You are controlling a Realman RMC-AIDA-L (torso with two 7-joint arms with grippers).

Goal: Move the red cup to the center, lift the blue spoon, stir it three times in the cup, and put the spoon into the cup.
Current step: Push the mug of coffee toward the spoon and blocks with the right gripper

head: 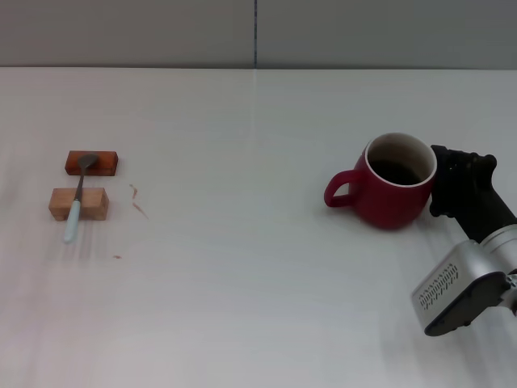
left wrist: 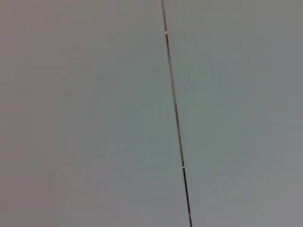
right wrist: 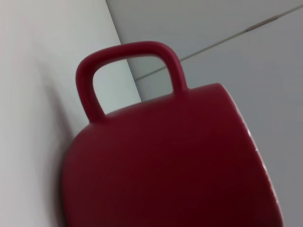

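Head view | red cup upright, handle pointing left | right gripper touching it, grasp unclear

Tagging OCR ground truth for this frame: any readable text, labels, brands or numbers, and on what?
None readable in any view.
Red cup: plain glaze, no print or logo, also in the right wrist view.
Blue spoon and the two wooden blocks under it: no markings.
Right arm's silver housing: a row of small dark slots or marks, too small to read as characters.
Left wrist view: blank grey surface, no text.
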